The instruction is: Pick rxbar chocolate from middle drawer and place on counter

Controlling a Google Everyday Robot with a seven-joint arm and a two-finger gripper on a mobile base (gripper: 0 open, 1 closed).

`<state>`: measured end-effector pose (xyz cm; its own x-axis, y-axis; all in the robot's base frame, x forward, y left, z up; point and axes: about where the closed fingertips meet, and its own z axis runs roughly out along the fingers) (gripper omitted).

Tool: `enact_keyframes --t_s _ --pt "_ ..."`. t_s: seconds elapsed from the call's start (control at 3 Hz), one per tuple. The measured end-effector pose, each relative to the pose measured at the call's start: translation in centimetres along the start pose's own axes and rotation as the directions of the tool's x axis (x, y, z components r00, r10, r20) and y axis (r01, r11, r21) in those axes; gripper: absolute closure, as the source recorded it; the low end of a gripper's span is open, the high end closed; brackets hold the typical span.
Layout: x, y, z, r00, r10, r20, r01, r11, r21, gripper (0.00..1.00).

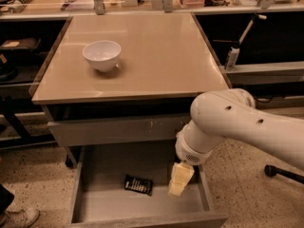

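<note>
**Rxbar chocolate on the drawer floor, hand just to its right**

The rxbar chocolate (138,185) lies flat on the grey floor of the open middle drawer (107,205), about mid-width, slightly skewed, with its pale lettering facing up. Nothing covers it or touches it.

Just beside it on the right, the hand (176,189) hangs inside the drawer, pointing down and tilted a little toward the bar. Its pale tip is close to the floor and near the drawer's right wall. It is apart from the bar. I cannot tell whether the hand is released or clenched.

The white arm (232,122) comes in from the right edge of the view. It bends at a bulky rounded joint in front of the table's right corner, where it covers part of the upper drawer front (114,129), a grey panel with pale scuffs.

Above this, the glossy beige table (156,56) carries a white bowl (101,55) on its left side. Dark shelves (21,46) flank the table. A shoe (16,217) shows at the lower left corner of the view.
</note>
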<state>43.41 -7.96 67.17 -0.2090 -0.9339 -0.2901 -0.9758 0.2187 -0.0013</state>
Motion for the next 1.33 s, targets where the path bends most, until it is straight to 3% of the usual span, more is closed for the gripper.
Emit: enact_keyframes --t_s 0.33,1.0,1.33 --pt "-1.7 0.6 3.7 0.999 -0.003 0.046 0.006 0.9981 -0.061 0.0" --pt "-1.8 0.6 5.4 0.998 0.012 0.059 -0.006 0.9961 -0.088 0.0" --pt "-2.2 -0.7 9.1 0.993 0.07 0.091 -0.063 0.9943 -0.086 0.0"
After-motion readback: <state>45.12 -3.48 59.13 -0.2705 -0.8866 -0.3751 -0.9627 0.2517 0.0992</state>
